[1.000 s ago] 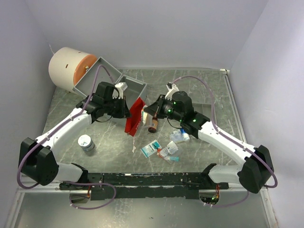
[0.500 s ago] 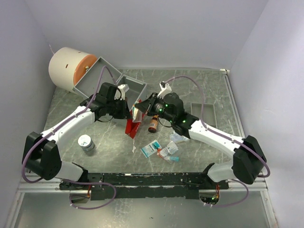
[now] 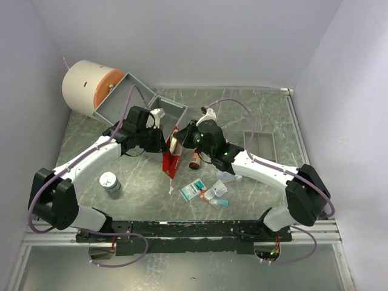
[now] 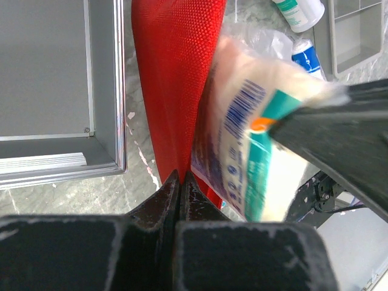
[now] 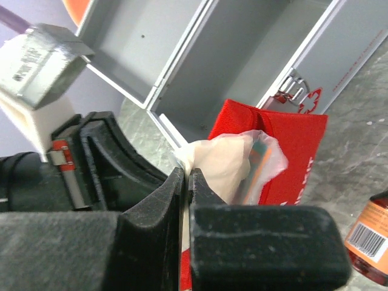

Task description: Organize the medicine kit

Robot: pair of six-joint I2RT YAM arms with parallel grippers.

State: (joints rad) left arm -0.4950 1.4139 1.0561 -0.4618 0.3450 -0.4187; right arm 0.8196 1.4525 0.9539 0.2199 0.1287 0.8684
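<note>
A red fabric kit pouch (image 3: 171, 156) stands on the marble table, held up at its top edge by my left gripper (image 3: 165, 143), which is shut on the fabric (image 4: 176, 91). My right gripper (image 3: 180, 140) is shut on a clear plastic packet of white gauze with teal print (image 5: 233, 160), held at the pouch mouth (image 5: 285, 136). The same packet shows beside the red fabric in the left wrist view (image 4: 254, 139). A brown medicine bottle (image 3: 195, 160) lies just right of the pouch.
An open grey metal case (image 3: 130, 100) sits behind the pouch, a white and orange roll (image 3: 88, 85) behind it. A round tin (image 3: 110, 182) lies front left. Small packets (image 3: 206, 191) and vials (image 3: 229, 176) lie front centre. A grey tray (image 3: 260, 144) sits right.
My right gripper has moved left with the gauze packet, from over the brown bottle to the pouch's top opening. The left gripper has held the pouch up throughout.
</note>
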